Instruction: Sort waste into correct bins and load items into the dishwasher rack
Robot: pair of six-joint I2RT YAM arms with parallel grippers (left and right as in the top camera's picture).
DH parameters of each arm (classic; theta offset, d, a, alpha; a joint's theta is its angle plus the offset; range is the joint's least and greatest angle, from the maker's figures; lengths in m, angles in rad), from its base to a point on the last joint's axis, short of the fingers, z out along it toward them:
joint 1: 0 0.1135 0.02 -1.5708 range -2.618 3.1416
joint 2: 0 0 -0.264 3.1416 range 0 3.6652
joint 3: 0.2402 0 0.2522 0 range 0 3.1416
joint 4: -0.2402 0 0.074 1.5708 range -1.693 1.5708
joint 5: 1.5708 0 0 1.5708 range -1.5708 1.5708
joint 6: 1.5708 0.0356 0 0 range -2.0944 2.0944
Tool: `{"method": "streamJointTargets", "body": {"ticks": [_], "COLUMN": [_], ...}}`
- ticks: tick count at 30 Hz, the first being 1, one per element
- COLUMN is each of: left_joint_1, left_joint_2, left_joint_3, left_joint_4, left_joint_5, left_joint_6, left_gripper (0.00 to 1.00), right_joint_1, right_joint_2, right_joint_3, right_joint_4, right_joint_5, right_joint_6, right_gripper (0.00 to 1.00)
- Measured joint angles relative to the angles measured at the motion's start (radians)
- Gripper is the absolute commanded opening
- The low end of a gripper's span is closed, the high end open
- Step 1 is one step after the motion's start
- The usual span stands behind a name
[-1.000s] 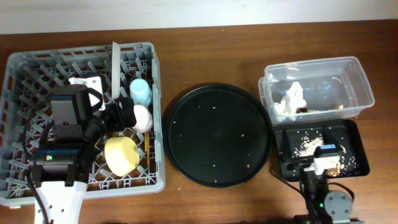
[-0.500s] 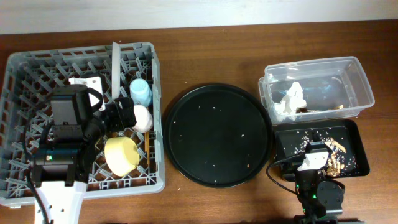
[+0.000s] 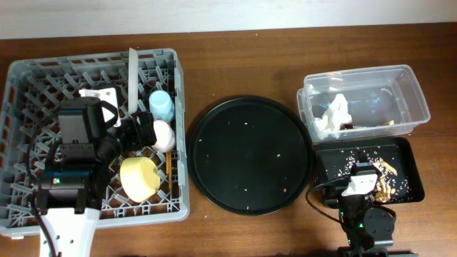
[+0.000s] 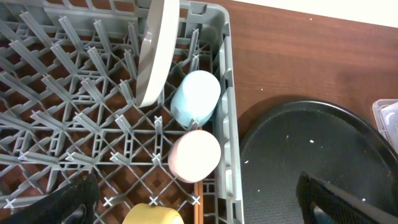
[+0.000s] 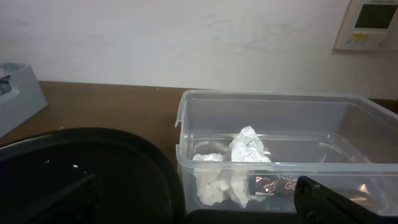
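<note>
While the left gripper (image 4: pixel 199 208) and right gripper (image 5: pixel 202 205) hang wide open and empty, napkin (image 5: pixel 239 158) and wrapper (image 5: pixel 277 185) lie in the tub (image 5: pixel 273 106), scraps (image 3: pixel 385 171) in the black tray (image 3: pixel 410 160); plate (image 4: pixel 157 53), blue cup (image 4: pixel 195 98), pink cup (image 4: pixel 194 155) and bowl (image 4: pixel 152 216) sit in the rack (image 4: pixel 224 74).

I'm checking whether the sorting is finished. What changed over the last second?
The right end effector moved lower above the shallow black rectangular tray. That uncovered tan flaky food scraps it had hidden. It gripped nothing. The left end effector, grey plastic lattice rack, clear plastic tub and crumpled white paper napkin stayed put.
</note>
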Motion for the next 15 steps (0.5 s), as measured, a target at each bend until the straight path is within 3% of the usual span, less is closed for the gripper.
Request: {"method": "streamJointTargets", "body": {"ticks": [6, 9, 15], "left_joint_1": [0.0, 0.0, 0.023], "left_joint_2": [-0.037, -0.207, -0.752], "left_joint_3": [-0.023, -0.106, -0.367], "left_joint_4": [0.008, 0.003, 0.008], "left_joint_5": [-0.005, -0.047, -0.103], "left_joint_6": [0.0, 0.0, 0.0], "left_gripper": [0.99, 0.99, 0.99], "right_joint_1": [0.0, 0.0, 0.0], "right_joint_2": [0.0, 0.0, -0.002], "right_joint_3": [0.0, 0.0, 0.0], "right_joint_4": [0.0, -0.001, 0.0], "right_joint_5": [0.0, 0.0, 0.0], "right_joint_6": [0.0, 0.0, -0.001], "right_gripper": [0.99, 0.99, 0.99]}}
